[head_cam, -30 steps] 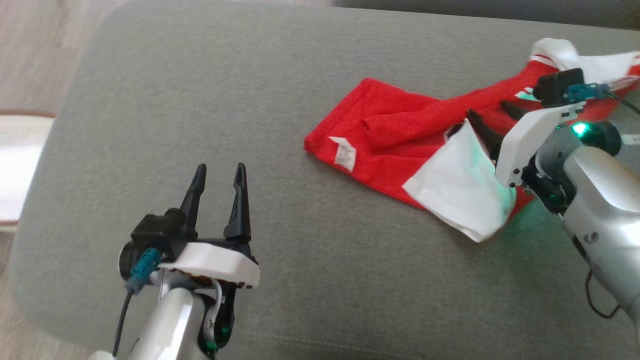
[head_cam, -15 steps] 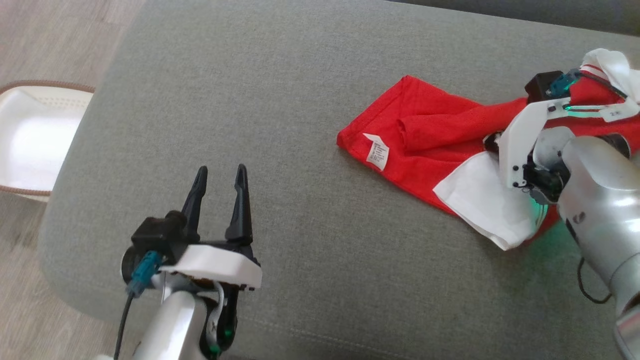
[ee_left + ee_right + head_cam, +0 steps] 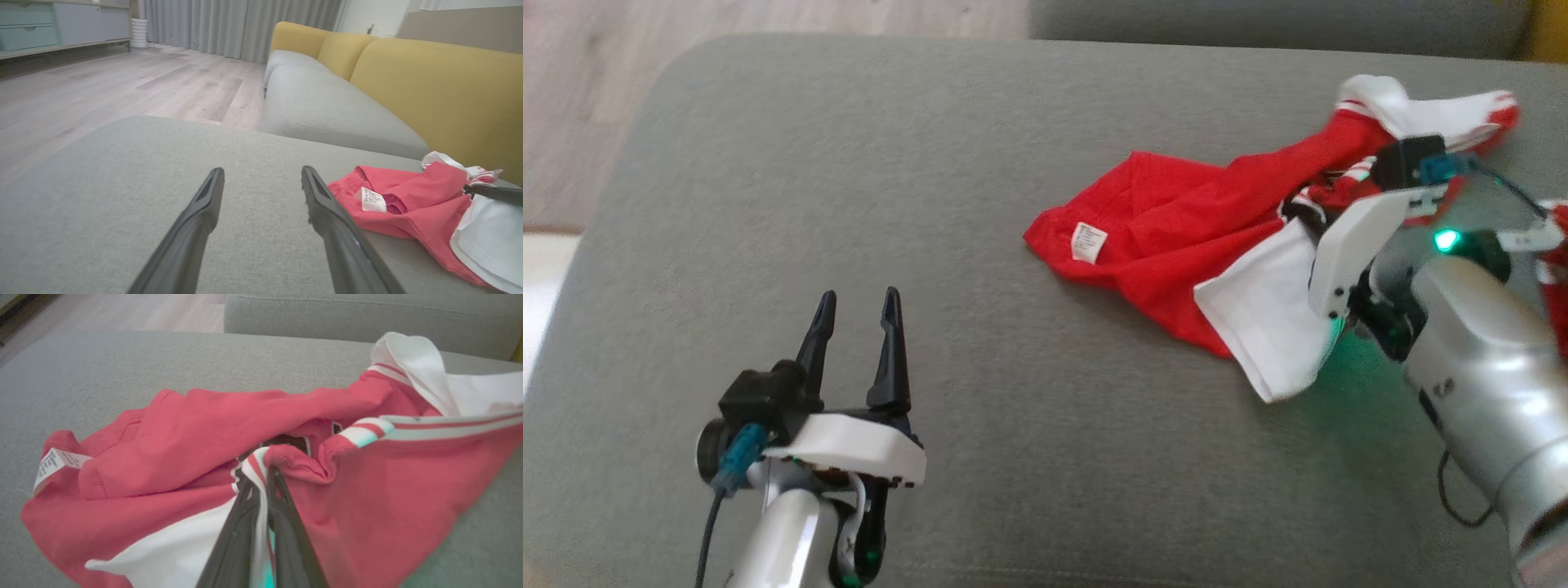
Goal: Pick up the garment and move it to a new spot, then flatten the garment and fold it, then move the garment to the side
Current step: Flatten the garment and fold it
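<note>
Cushion (image 3: 980, 457) fabric, grey, supports the work. At lower left, the left gripper (image 3: 858, 296) hovers with jaws spread and empty, clear of the cloth, probably held in reserve. Right of centre, the red-and-white garment (image 3: 1168, 237) lies crumpled on the cushion. At right, the right gripper (image 3: 262, 477) is clenched on a striped hem fold, a hold suited to lifting.

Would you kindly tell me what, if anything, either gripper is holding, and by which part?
The right gripper is shut on the garment, pinching a fold of its red-and-white striped trim near the middle. The left gripper is open, holding nothing.
</note>
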